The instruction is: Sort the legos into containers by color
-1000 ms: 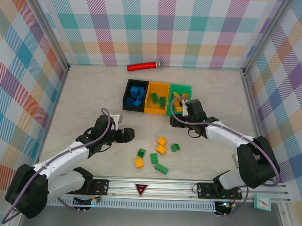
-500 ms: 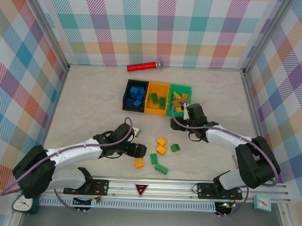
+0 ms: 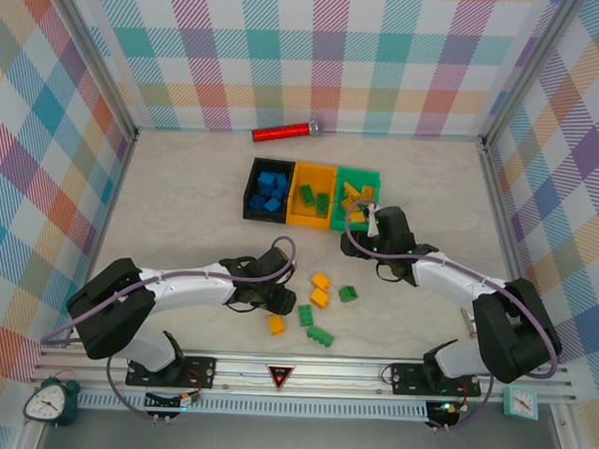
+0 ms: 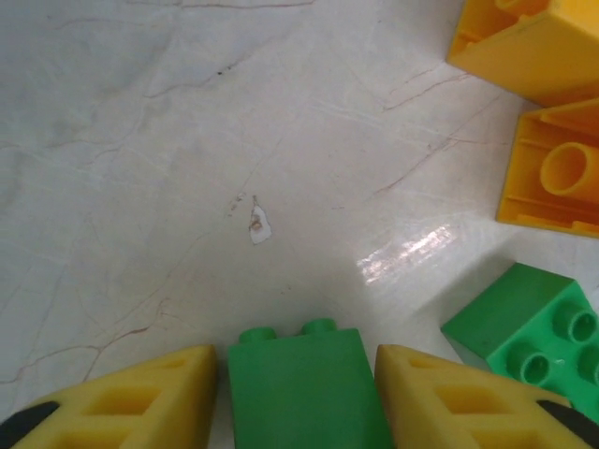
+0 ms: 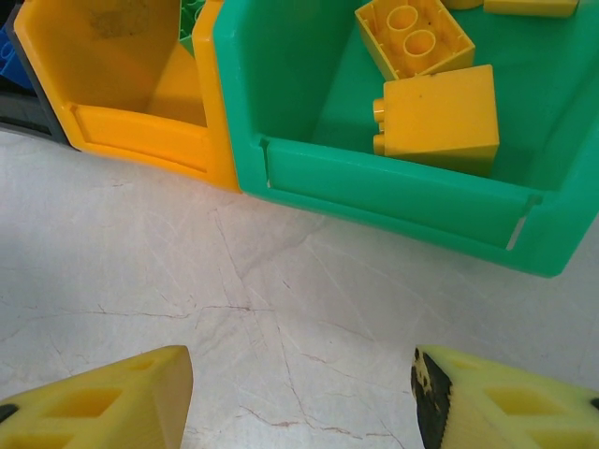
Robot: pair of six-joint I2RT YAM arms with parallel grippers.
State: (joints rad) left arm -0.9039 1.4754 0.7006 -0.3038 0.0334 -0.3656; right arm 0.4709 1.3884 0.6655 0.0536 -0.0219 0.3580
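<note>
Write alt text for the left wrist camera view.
A green brick sits on the pale table between the yellow fingers of the left gripper, which flank it closely. A second green brick and two yellow-orange bricks lie to the right.

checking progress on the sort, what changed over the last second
The left gripper swung right to the loose legos and is closing on a green brick. The right gripper barely shifted, open in front of the green bin. The bins and red cylinder stayed put.
</note>
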